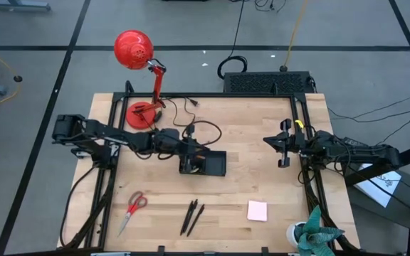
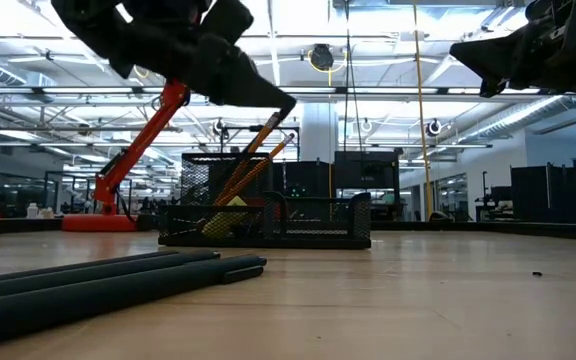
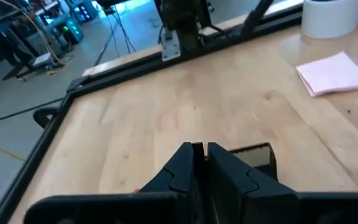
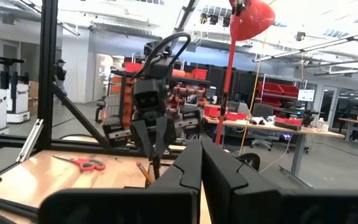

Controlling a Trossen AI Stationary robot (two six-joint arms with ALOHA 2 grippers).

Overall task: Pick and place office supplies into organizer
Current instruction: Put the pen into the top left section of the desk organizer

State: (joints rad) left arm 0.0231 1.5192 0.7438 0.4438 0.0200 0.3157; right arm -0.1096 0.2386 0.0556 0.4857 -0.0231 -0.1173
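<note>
Hovering over the organizer [image 1: 212,164] at the centre of the high view, the left claw [image 1: 188,158] sits nearly clenched; whether it pinches anything I cannot tell. Two pencils [image 2: 253,160] lean upright in the organizer's left end in the low view. The right claw [image 1: 283,144], clenched and empty, waits at centre right. Scissors [image 1: 134,207] lie at lower left of the surface [image 1: 262,185], pens [image 1: 192,217] at lower centre, and the pink pad [image 1: 257,210] right of them.
</note>
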